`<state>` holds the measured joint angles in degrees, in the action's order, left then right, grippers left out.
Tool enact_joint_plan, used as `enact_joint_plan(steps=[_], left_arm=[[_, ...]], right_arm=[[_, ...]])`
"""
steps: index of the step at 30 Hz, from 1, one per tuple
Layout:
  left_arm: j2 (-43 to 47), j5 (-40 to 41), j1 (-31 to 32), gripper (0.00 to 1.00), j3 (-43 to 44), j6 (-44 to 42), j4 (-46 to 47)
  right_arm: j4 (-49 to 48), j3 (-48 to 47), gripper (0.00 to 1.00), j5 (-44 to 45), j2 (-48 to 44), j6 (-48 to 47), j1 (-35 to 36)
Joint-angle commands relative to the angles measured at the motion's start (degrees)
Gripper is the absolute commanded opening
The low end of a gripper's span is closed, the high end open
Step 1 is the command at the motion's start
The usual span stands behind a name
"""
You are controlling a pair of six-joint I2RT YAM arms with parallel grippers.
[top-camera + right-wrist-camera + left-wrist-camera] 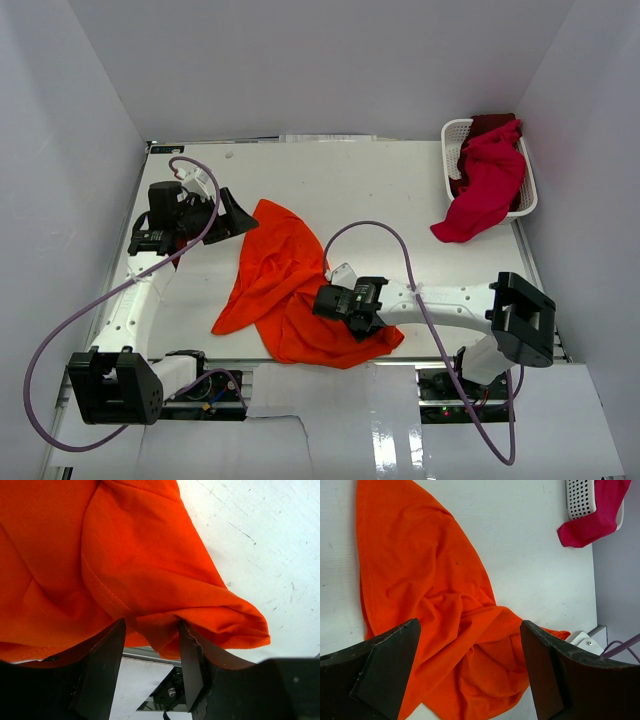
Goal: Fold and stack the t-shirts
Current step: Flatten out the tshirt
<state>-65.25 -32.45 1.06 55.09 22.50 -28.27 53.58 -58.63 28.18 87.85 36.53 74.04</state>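
A large bright orange t-shirt point(285, 285) lies crumpled on the white table's middle, reaching the front edge. My left gripper point(238, 215) hovers open and empty above its far tip; the left wrist view shows the shirt point(435, 605) below the wide-apart jaws point(470, 625). My right gripper point(330, 302) is at the shirt's near right part. In the right wrist view its jaws point(150, 625) stand apart with a fold of the orange hem point(165, 625) hanging between them, not pinched. A crimson-magenta t-shirt point(485, 185) spills out of the basket, with a dark red one point(492, 122) behind it.
The white lattice basket point(455, 135) stands at the back right corner, also seen in the left wrist view point(580, 497). Grey walls enclose the table on three sides. Purple cables loop over both arms. The table's front edge point(330, 365) is right under the orange shirt.
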Motion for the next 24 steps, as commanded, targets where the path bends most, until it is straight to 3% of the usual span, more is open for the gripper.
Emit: enact_joint_plan(steps=[1,24], left_arm=[[1.4,-1.3,-0.6,0.92,-0.3,-0.5,0.3],[1.7,-2.5,-1.0,0.92,-1.0,-1.5,0.2]], right_arm=[[-0.5,-2.7,0.53,1.7,1.1,-0.3,0.5],[3.8,-5.4,0.37,7.7,6.6,1.0,0.7]])
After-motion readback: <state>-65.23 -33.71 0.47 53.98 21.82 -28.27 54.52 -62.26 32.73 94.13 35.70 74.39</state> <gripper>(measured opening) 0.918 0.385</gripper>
